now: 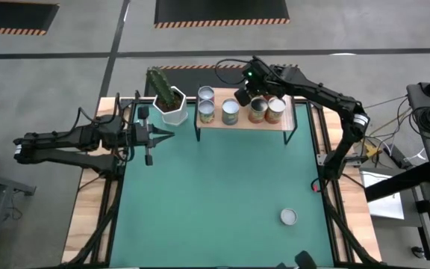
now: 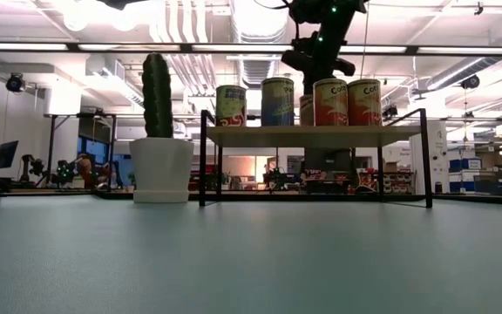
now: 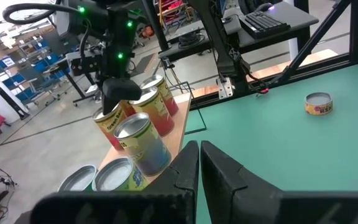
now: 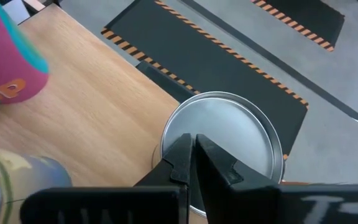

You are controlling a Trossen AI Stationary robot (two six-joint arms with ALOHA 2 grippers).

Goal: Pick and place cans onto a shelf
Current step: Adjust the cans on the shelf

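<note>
On the far side of the green mat (image 1: 222, 194), the shelf (image 1: 245, 119) stands on thin black legs, with the white cactus pot (image 1: 174, 108) just beside its left end. Several cans stand upright on the board: from above, two (image 1: 206, 95) (image 1: 207, 112) at the left end, one behind the other, then one (image 1: 231, 112), then two more (image 1: 257, 110) (image 1: 275, 109) side by side toward the right. At least one further can sits behind these under the right arm, partly hidden. From table height the cans show as a row along the board (image 2: 312, 135), with orange, blue and greenish labels.

The right gripper (image 1: 243, 96) hangs over the back of the shelf, its fingers (image 4: 188, 158) pinched together and holding nothing. In its own wrist view the closed tips sit directly above the silvery top of a can (image 4: 229, 134); whether they touch the lid cannot be told.

One last can (image 1: 288, 217) stands alone on the mat, near the front right, well apart from the shelf.

The left gripper (image 1: 169, 135) waits at the left edge of the mat, near the pot, pointing toward the middle of the table, its fingers (image 3: 222, 171) closed on nothing.
</note>
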